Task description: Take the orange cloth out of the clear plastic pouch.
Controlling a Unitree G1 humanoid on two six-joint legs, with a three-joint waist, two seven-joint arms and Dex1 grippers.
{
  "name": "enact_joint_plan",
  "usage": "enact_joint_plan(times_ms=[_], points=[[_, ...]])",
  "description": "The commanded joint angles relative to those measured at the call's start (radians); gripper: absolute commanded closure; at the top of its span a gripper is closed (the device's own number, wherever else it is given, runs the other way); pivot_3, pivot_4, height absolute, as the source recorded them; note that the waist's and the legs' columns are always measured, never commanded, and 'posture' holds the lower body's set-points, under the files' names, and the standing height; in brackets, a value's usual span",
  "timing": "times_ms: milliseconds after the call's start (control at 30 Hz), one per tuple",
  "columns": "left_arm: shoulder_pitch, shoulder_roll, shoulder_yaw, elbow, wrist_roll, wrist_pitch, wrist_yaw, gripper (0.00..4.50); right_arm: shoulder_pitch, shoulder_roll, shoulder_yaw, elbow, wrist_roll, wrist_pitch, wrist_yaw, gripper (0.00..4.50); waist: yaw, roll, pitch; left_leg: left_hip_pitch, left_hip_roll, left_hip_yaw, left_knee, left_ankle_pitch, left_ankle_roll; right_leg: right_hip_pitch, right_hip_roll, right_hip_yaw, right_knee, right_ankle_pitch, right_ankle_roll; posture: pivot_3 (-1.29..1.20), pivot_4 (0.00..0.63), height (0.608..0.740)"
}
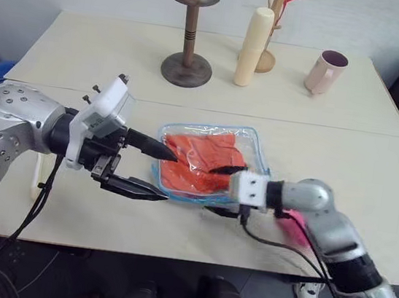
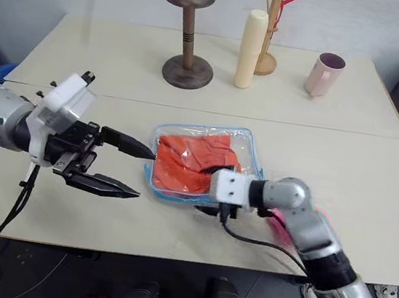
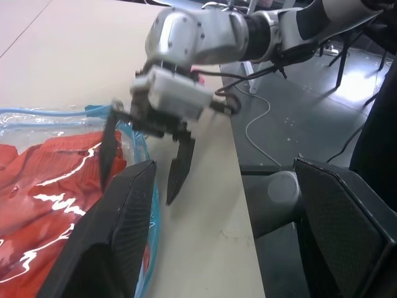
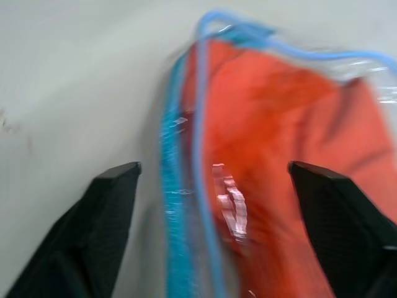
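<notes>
Pale wooden tabletop (image 1: 367, 215) lay bare toward its front edge and right side, but for a pink thing partly behind the right arm. Both hands were released: the right gripper (image 1: 218, 188) stood spread at the near right edge of the clear plastic pouch with light blue zipper edging (image 1: 255, 143), gripping nothing; the left gripper (image 1: 158, 174) gaped at its left edge. Inside lay the crumpled orange cloth (image 1: 199, 162). A pink mug (image 1: 324, 71) stood well apart.

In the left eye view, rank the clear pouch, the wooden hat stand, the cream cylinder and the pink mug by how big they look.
1. clear plastic pouch
2. wooden hat stand
3. cream cylinder
4. pink mug

The pouch lies nearer the camera, so its lead is partly nearness.
</notes>
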Motion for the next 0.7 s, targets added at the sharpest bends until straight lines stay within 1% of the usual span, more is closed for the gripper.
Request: enact_joint_plan(times_ms=[33, 67, 133, 200, 267, 300, 333, 400, 567, 667, 700], points=[[-0.028, -0.007, -0.016, 0.003, 0.014, -0.044, -0.023, 0.77, 0.017, -0.089, -0.266, -0.180, 0.233, 0.296, -0.033, 0.05, 0.001, 0.000, 0.000, 0.000, 0.000, -0.001, 0.000, 0.000, 0.000, 0.000, 0.000, -0.001, 0.000, 0.000, 0.000, 0.00, 0.150, 0.740], [-0.033, -0.011, -0.023, 0.007, 0.016, -0.051, -0.025, 0.77, 0.037, -0.127, -0.344, -0.199, 0.285, 0.368, -0.032, 0.05, 0.002, 0.000, 0.000, -0.001, 0.000, -0.001, 0.000, 0.000, 0.000, 0.000, 0.000, -0.001, -0.001, 0.000, 0.000, 0.00, 0.150, 0.740], [-0.044, -0.020, -0.036, 0.014, 0.020, -0.061, -0.027, 0.77, 0.124, -0.223, -0.488, -0.213, 0.335, 0.464, -0.003, 0.05, 0.013, 0.000, 0.000, -0.002, 0.000, -0.003, 0.000, 0.000, 0.000, 0.000, 0.000, -0.002, -0.001, 0.000, 0.000, 0.00, 0.150, 0.740], [-0.050, -0.027, -0.043, 0.018, 0.020, -0.069, -0.038, 0.77, 0.299, -0.309, -0.628, -0.207, 0.321, 0.481, 0.064, 0.05, 0.031, 0.000, 0.000, -0.003, 0.000, -0.004, 0.000, 0.000, 0.001, 0.000, 0.000, -0.002, -0.002, 0.000, 0.000, 0.00, 0.150, 0.740], [-0.054, -0.030, -0.048, 0.019, 0.020, -0.076, -0.049, 0.77, 0.474, -0.345, -0.731, -0.193, 0.294, 0.452, 0.115, 0.05, 0.039, 0.000, 0.000, -0.006, 0.000, -0.007, 0.000, 0.000, 0.001, 0.000, 0.000, -0.003, -0.005, 0.000, 0.000, 0.00, 0.150, 0.740], [-0.055, -0.031, -0.050, 0.020, 0.020, -0.078, -0.052, 0.77, 0.529, -0.351, -0.759, -0.187, 0.291, 0.441, 0.123, 0.05, 0.045, 0.000, 0.000, -0.008, 0.000, -0.007, 0.000, -0.001, 0.001, 0.000, 0.001, -0.003, -0.006, 0.000, 0.000, 0.00, 0.150, 0.740], [-0.056, -0.031, -0.053, 0.022, 0.021, -0.080, -0.055, 0.77, 0.579, -0.345, -0.774, -0.172, 0.275, 0.425, 0.113, 0.05, 0.046, 0.000, 0.000, -0.008, -0.001, -0.007, 0.000, 0.000, 0.001, -0.001, 0.001, -0.003, -0.006, 0.000, 0.000, 0.00, 0.150, 0.740], [-0.059, -0.033, -0.059, 0.026, 0.025, -0.087, -0.060, 0.77, 0.632, -0.319, -0.777, -0.144, 0.263, 0.401, 0.082, 0.05, 0.039, 0.000, -0.001, -0.008, -0.001, -0.006, 0.000, 0.000, 0.002, -0.001, 0.001, -0.002, -0.006, 0.000, 0.001, 0.00, 0.150, 0.740], [-0.068, -0.036, -0.072, 0.037, 0.040, -0.101, -0.067, 0.77, 0.641, -0.274, -0.716, -0.096, 0.273, 0.401, 0.017, 0.05, 0.022, 0.001, -0.001, -0.006, 0.000, -0.005, 0.001, 0.002, 0.001, 0.000, 0.001, -0.001, -0.006, 0.000, 0.001, 0.00, 0.150, 0.740], [-0.073, -0.037, -0.074, 0.038, 0.044, -0.102, -0.068, 0.77, 0.655, -0.268, -0.690, -0.080, 0.273, 0.383, 0.013, 0.60, 0.023, 0.001, -0.001, -0.006, 0.000, -0.006, 0.001, 0.002, 0.000, 0.000, 0.002, -0.001, -0.005, 0.000, 0.001, 0.00, 0.150, 0.740], [-0.075, -0.037, -0.073, 0.038, 0.045, -0.102, -0.068, 0.77, 0.656, -0.264, -0.690, -0.075, 0.284, 0.383, 0.015, 0.91, 0.024, 0.001, -0.001, -0.006, 0.000, -0.006, 0.001, 0.002, 0.000, 0.000, 0.002, -0.001, -0.005, 0.000, 0.001, 0.00, 0.150, 0.740]])
